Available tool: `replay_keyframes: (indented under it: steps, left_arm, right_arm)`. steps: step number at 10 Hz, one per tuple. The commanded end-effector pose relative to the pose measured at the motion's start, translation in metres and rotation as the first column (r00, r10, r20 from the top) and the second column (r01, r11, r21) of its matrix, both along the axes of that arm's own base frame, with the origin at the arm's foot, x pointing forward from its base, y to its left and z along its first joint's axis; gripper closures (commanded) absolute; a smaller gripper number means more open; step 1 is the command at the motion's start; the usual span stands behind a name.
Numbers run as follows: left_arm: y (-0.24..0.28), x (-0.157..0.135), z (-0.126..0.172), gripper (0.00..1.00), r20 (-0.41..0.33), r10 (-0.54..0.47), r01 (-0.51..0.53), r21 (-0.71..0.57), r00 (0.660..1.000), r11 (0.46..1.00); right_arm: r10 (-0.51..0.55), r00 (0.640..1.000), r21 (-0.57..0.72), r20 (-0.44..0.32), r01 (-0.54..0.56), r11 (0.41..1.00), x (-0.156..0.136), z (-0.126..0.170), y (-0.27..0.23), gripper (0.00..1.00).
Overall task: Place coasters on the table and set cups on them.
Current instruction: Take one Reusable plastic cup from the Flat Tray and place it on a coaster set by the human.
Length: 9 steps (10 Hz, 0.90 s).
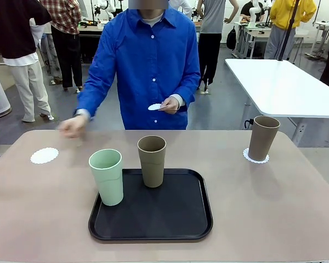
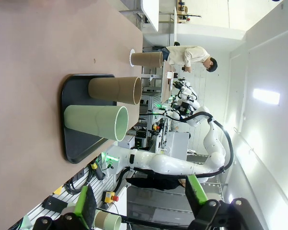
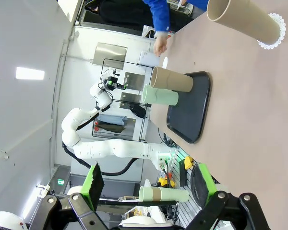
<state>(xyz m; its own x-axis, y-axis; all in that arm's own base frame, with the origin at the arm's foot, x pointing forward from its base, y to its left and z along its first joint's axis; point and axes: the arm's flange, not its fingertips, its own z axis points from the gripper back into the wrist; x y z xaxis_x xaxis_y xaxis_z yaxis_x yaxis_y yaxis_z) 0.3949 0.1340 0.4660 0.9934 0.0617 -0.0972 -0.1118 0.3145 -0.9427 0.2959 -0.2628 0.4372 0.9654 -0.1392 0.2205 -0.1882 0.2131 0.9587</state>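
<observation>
Taupe cup (image 1: 263,138) seated on coaster (image 1: 256,156); bare coaster (image 1: 44,155) on bench (image 1: 274,208); mint cup (image 1: 106,176), second taupe cup (image 1: 152,160) on tray (image 1: 164,213); person's hand (image 1: 170,104) holds third coaster (image 1: 154,107); Left fingers (image 2: 85,203) spread, empty, mint cup far ahead; Right fingers (image 3: 92,184) likewise spread, empty; advice: lift mint cup upright, centre on bare coaster.

no legible text or labels

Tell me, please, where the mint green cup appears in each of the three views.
Front view: mint green cup left of centre, at the black tray left side.
Left wrist view: centre-left, sideways, below the taupe cup.
Right wrist view: mid-frame, sideways, just below the taupe cup.
Shared landmark: the black tray.
</observation>
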Motion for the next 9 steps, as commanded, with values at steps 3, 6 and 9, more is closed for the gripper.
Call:
replay_keyframes:
  steps: [3, 6, 9]
  left_arm:
    - [0.0013, -0.0008, 0.0018, 0.00, 0.010, -0.004, 0.004, -0.007, 1.000, 1.000]
    - [0.0013, -0.0008, 0.0018, 0.00, 0.010, -0.004, 0.004, -0.007, 1.000, 1.000]
    - [0.0013, -0.0008, 0.0018, 0.00, 0.010, -0.004, 0.004, -0.007, 1.000, 1.000]
  right_arm:
    - [0.002, 1.000, 0.007, -0.013, -0.002, 1.000, -0.0027, -0.0009, 0.0007, 0.00]
    - [0.002, 1.000, 0.007, -0.013, -0.002, 1.000, -0.0027, -0.0009, 0.0007, 0.00]
    - [0.002, 1.000, 0.007, -0.013, -0.002, 1.000, -0.0027, -0.0009, 0.0007, 0.00]
